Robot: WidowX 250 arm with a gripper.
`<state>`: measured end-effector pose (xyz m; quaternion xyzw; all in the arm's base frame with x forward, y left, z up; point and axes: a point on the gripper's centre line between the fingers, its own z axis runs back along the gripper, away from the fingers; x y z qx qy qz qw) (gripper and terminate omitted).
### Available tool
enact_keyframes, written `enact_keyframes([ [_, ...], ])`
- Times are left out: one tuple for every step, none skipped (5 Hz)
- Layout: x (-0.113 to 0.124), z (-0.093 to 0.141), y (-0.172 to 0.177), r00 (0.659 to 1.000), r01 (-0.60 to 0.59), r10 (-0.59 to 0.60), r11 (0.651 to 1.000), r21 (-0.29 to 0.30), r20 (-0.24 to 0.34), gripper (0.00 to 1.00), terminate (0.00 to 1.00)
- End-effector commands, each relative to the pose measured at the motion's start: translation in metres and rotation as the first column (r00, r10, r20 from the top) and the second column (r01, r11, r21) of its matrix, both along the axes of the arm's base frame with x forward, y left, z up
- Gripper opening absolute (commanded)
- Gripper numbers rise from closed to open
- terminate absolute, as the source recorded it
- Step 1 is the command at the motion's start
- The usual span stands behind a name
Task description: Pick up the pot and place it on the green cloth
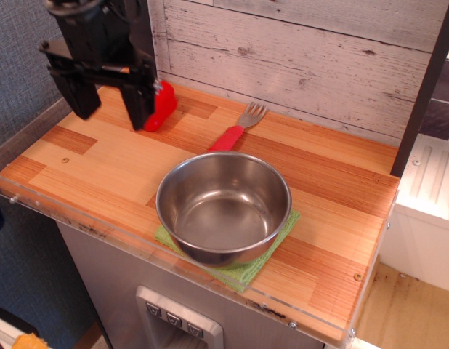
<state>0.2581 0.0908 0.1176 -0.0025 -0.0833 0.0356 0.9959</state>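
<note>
Bright even indoor light, soft glare inside the pot (223, 203), faint shadows, slightly soft focus

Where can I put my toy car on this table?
Bare wood lies right of the pot, toward the table's right edge, and left of it, below the gripper. The middle is crowded: pot on green cloth, fork behind.

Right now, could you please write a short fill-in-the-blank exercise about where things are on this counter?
1. The pot sits on the green ____.
2. The fork behind the pot has a ____ handle.
3. The gripper hangs with its jaws ____, holding nothing.
4. Inside, the pot is ____.

Missing words: cloth; red; open; empty
</note>
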Motion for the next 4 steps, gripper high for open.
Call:
enact_keyframes([
  [0.0174,0.0036,-0.0034,0.984,0.176,-0.176,0.984,0.035,-0.009,1.00,0.00],
  [0.0158,0.0060,-0.0044,0.983,0.175,-0.170,0.981,0.081,-0.071,1.00,0.00],
  [0.0158,0.0060,-0.0044,0.983,0.175,-0.170,0.981,0.081,-0.071,1.00,0.00],
  [0.0158,0.0060,-0.0044,0.983,0.175,-0.170,0.981,0.081,-0.071,1.00,1.00],
])
